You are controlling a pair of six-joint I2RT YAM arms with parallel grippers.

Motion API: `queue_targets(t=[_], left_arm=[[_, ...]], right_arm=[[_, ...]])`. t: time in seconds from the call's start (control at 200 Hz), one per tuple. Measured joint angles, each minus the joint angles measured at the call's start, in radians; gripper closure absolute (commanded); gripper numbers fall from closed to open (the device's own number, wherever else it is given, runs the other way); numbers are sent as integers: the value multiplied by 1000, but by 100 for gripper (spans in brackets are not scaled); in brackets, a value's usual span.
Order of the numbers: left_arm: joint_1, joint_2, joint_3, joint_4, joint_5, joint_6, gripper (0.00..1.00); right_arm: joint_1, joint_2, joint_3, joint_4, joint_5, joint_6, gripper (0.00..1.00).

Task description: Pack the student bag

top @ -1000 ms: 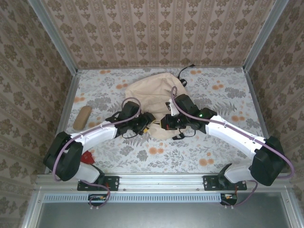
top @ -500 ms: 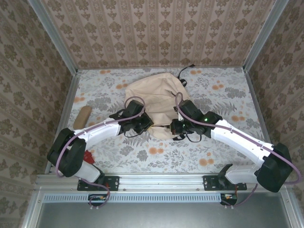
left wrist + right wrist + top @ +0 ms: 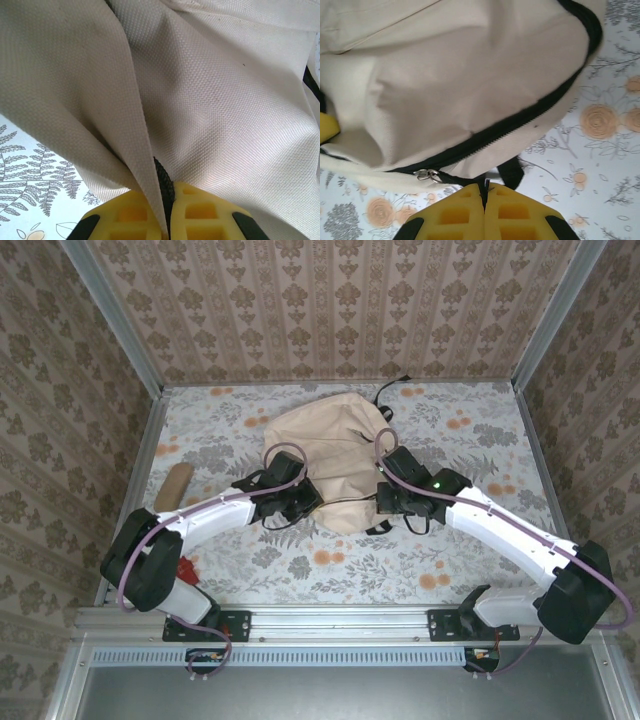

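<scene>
Student bag (image 3: 330, 450): large cream fabric backpack, lying flat near the middle of the tabletop (image 3: 480, 440), towards the far side, with a black strap (image 3: 385, 395) trailing off its far edge. A black zip is curving along its near rim, a metal zip pull (image 3: 427, 174) sitting at the near edge. Left end effector (image 3: 305, 502): its yellow fingers are pressing together on a fold of the cream fabric (image 3: 200, 100) and a black woven edge at the bag's near-left side. Right end effector (image 3: 385, 502): its fingers are closing tight on a thin dark strip at the bag's near-right edge (image 3: 445, 75), just beside the zip pull. Tan oblong case (image 3: 174, 487): lying well apart to the left, near the tabletop's left edge. Small red item (image 3: 183, 568): sitting by the left arm's base, too small to identify. The tabletop is wearing a pale floral covering with orange and grey blooms. Patterned beige wallpaper (image 3: 330, 300) is lining the walls on three sides, with metal rails running along the corners.
</scene>
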Motion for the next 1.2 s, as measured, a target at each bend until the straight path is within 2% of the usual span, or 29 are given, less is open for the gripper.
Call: queue_targets(t=[0.39, 0.505, 0.645, 0.69, 0.815, 0.9, 0.98, 1.2], left_arm=[[39, -8, -1, -60, -22, 43, 100], [64, -16, -1, -90, -32, 77, 100], [140, -40, 3, -159, -55, 145, 100], [167, -53, 9, -186, -67, 167, 93], [222, -107, 15, -241, -103, 216, 58], [243, -156, 15, -282, -119, 219, 44], [242, -225, 8, -307, -119, 211, 39], [216, -408, -56, -313, -83, 126, 33]], right_arm=[[-84, 0, 6, -35, 69, -38, 100], [-86, -2, 6, -12, -28, -79, 100], [-64, -4, 6, 48, -194, -101, 100], [-48, -3, 6, 72, -240, -101, 100], [1, 17, 5, 157, -346, -85, 100], [30, 55, 8, 201, -391, -66, 100], [55, 100, 21, 224, -412, -47, 100], [110, 211, 85, 291, -479, -14, 100]])
